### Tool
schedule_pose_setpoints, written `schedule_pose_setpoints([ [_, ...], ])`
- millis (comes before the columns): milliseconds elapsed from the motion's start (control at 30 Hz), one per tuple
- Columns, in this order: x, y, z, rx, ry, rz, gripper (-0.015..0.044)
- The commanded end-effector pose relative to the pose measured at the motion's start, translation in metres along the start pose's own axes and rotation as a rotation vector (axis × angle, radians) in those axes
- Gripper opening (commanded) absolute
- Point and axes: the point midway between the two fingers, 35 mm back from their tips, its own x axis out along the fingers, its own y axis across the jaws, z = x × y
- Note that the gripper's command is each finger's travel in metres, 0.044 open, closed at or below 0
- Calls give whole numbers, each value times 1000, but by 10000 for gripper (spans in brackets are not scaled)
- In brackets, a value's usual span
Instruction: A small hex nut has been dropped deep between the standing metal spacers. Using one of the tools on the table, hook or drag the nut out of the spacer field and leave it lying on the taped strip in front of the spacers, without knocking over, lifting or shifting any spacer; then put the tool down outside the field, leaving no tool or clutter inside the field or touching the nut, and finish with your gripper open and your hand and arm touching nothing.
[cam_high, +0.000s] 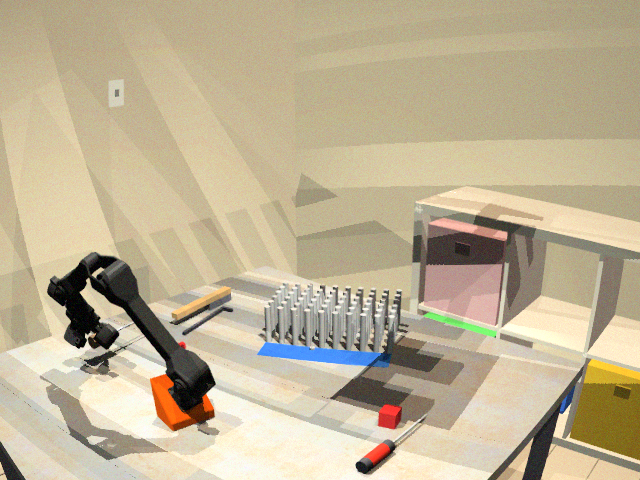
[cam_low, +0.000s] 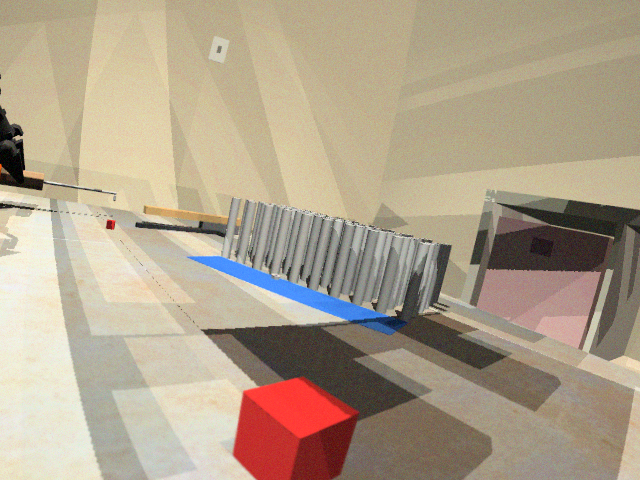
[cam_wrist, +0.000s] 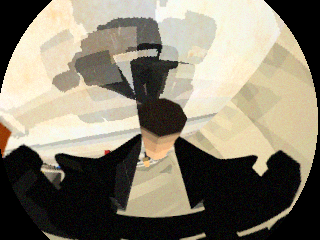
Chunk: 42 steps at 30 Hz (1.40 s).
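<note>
My gripper (cam_high: 94, 338) (cam_low: 21, 178) (cam_wrist: 158, 137) is shut on the wooden handle (cam_low: 35, 180) (cam_wrist: 161, 118) of a hook tool, above the table's far left. Its thin metal rod (cam_low: 77, 187) points toward the spacer side and ends in a small bent tip (cam_low: 114, 196), well away from the field. The grey metal spacers (cam_high: 322, 330) (cam_low: 338, 258) stand upright in rows. The blue taped strip (cam_high: 289, 351) (cam_low: 315, 299) lies in front of them. Whether there is a nut on the strip or at its spacer-side edge is unclear.
A wooden bar (cam_high: 201, 303) (cam_low: 180, 212) and a dark bent rod (cam_high: 206, 321) (cam_low: 170, 226) lie left of the spacers. A small red block (cam_high: 181, 345) (cam_low: 110, 224) is behind the arm. A red cube (cam_high: 389, 416) (cam_low: 294, 423) and screwdriver (cam_high: 377, 454) lie at front right.
</note>
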Motion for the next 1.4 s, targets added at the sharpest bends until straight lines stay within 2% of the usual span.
schedule_pose_setpoints([
  [0, 4, 2, 2, 3, 1, 1, 0],
  [1367, 30, 20, 19, 3, 1, 3, 0],
])
